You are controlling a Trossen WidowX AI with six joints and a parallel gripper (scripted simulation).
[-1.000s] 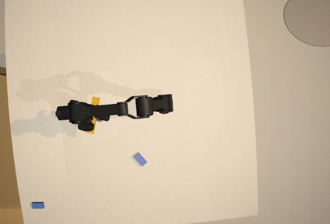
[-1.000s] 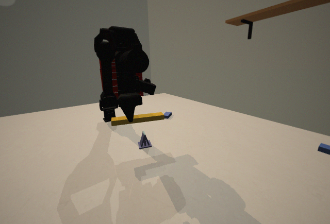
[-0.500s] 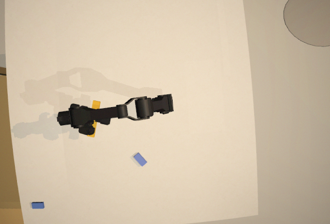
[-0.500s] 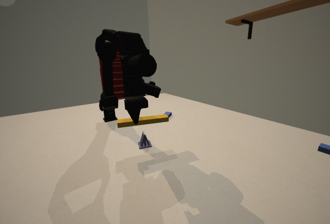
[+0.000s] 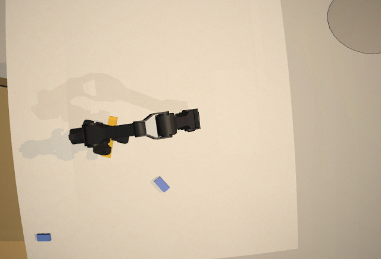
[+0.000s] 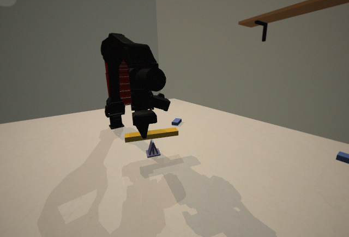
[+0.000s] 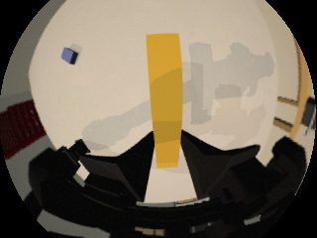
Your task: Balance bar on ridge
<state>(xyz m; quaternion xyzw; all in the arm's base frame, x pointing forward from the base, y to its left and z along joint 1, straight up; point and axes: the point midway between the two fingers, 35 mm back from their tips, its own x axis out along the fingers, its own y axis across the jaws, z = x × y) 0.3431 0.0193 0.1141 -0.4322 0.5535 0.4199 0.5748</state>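
Observation:
The yellow bar (image 5: 112, 121) (image 6: 166, 132) (image 7: 165, 89) is clear of the table. My gripper (image 6: 144, 137) (image 7: 166, 133) is shut on it, a little left of its middle in the exterior view. The small purple ridge (image 6: 152, 150) stands on the table just below the bar's middle in that view. The ridge's tip appears at the bar's lower edge; I cannot tell whether they touch. The bar's left end looks slightly lower there, which may be perspective. The arm hides the ridge in the top view, and it does not show in the wrist view.
A blue block (image 5: 161, 184) (image 6: 176, 121) (image 7: 69, 55) lies on the table (image 5: 215, 50) to one side of the arm. Another blue block (image 5: 43, 237) (image 6: 343, 157) lies farther off near a corner. A red cabinet (image 6: 125, 83) stands behind the arm. A wooden shelf (image 6: 295, 9) is high on the wall.

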